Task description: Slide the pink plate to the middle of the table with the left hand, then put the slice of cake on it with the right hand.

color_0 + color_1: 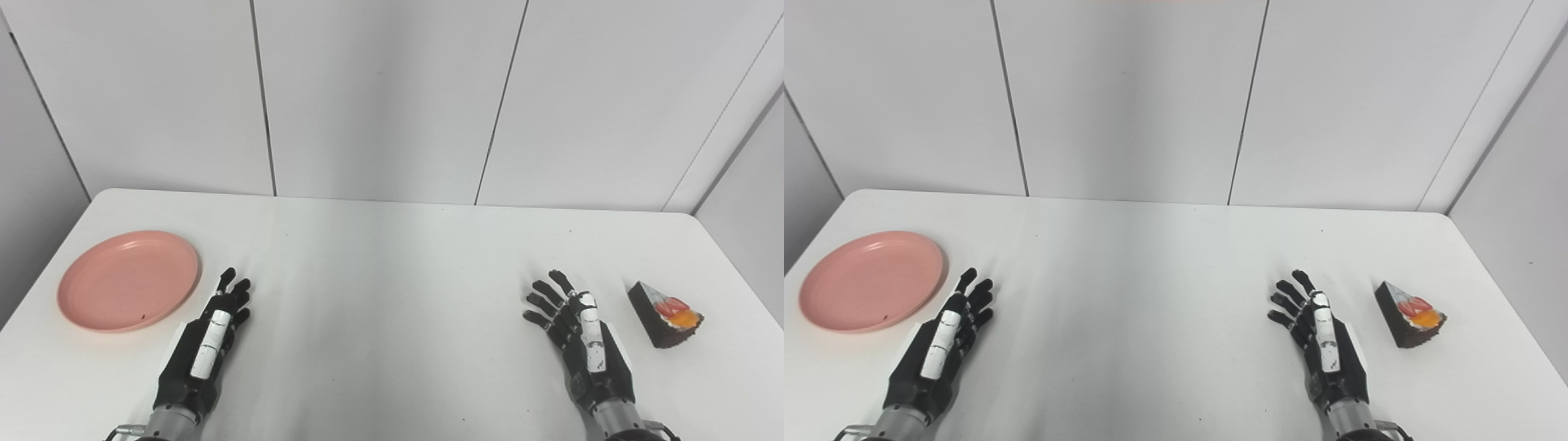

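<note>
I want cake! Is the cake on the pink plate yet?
No, the slice of cake sits on the table's right side, far from the empty pink plate on the left.

Pink plate (pixel 128 280) far left, cake slice (pixel 665 315) far right, empty hands between

Round salmon-pink plastic plate (pixel 127 280), tiny dark speck inside. Dark brown wedge-shaped cake slice (pixel 663 315) with white, red, orange topping. Plain white table (pixel 392 294). Black robot left hand (pixel 208 340) and right hand (pixel 582 334), white thumb panels. Pale grey wall panels (pixel 380 92), dark seams.
</note>
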Action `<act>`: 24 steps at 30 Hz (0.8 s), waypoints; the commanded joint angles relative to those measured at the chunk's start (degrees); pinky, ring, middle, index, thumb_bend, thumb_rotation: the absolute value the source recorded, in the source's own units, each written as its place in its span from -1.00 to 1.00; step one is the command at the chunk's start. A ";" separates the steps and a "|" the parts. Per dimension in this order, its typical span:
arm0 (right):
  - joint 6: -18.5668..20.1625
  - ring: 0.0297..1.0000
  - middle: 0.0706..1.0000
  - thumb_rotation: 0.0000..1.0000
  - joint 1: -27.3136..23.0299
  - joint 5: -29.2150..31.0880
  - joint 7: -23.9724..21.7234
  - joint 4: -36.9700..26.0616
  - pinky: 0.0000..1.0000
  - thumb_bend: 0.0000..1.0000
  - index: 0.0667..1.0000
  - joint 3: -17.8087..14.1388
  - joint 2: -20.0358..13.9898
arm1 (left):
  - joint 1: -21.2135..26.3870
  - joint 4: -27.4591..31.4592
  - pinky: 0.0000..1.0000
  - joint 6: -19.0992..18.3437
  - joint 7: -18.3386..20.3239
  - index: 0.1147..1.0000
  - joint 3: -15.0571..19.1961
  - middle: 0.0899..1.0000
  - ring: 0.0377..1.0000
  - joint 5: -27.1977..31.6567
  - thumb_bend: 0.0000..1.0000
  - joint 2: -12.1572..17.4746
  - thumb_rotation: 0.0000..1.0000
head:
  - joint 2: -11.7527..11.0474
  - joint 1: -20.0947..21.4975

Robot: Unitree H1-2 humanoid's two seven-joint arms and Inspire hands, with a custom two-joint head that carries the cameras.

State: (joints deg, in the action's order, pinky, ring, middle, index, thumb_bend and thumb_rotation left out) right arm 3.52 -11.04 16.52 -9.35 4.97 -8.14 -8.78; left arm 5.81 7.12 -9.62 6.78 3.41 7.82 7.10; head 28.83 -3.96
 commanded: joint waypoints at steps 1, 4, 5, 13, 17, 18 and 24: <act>0.32 0.66 0.67 0.90 -0.46 0.53 -0.86 1.18 0.56 0.70 0.82 -0.10 -0.95 | 1.19 -0.07 0.93 -0.77 0.05 1.00 -0.82 0.90 0.96 -0.24 0.69 -0.36 0.76 | -0.47 -1.22; -1.23 0.67 0.68 0.92 -0.92 1.05 -2.16 3.55 0.57 0.68 0.84 -0.55 -1.73 | 1.56 -1.49 0.90 0.13 -0.24 1.00 -1.53 0.90 0.95 -1.11 0.68 -0.95 0.76 | -2.08 -3.55; -1.79 0.69 0.69 0.92 -1.09 1.45 -2.77 4.48 0.60 0.67 0.86 -0.74 -1.95 | 1.64 -2.00 0.89 0.52 -0.42 1.00 -1.73 0.90 0.95 -1.40 0.70 -1.19 0.74 | -2.56 -3.99; -6.26 0.70 0.68 0.93 -2.87 2.67 -5.31 12.01 0.62 0.64 0.86 -1.78 -3.40 | 2.58 -7.15 0.89 5.38 -1.59 1.00 -4.01 0.92 0.95 -4.50 0.70 -2.30 0.77 | -6.76 -8.88; -7.55 0.72 0.71 0.95 -3.76 3.08 -6.37 14.89 0.66 0.60 0.88 -2.00 -3.89 | 3.26 -10.40 0.89 8.10 -1.92 1.00 -4.70 0.92 0.94 -5.45 0.65 -2.69 0.78 | -9.04 -10.77; -7.90 0.73 0.71 0.96 -3.93 2.99 -6.50 15.49 0.67 0.59 0.88 -2.03 -3.96 | 3.41 -11.14 0.89 8.68 -1.94 1.00 -4.82 0.92 0.93 -5.44 0.64 -2.79 0.79 | -10.03 -11.36; -8.39 0.69 0.68 1.00 -4.58 2.79 -6.64 17.13 0.63 0.49 0.87 -2.31 -3.78 | 4.36 -14.86 0.89 11.67 -2.04 1.00 -5.22 0.93 0.95 -5.84 0.52 -3.11 0.80 | -12.09 -12.70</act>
State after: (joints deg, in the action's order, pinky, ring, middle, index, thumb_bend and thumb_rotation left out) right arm -4.18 -17.48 19.16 -15.91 19.75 -10.43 -13.09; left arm 9.54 -4.83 2.98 3.74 -0.24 2.56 5.15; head 16.88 -16.61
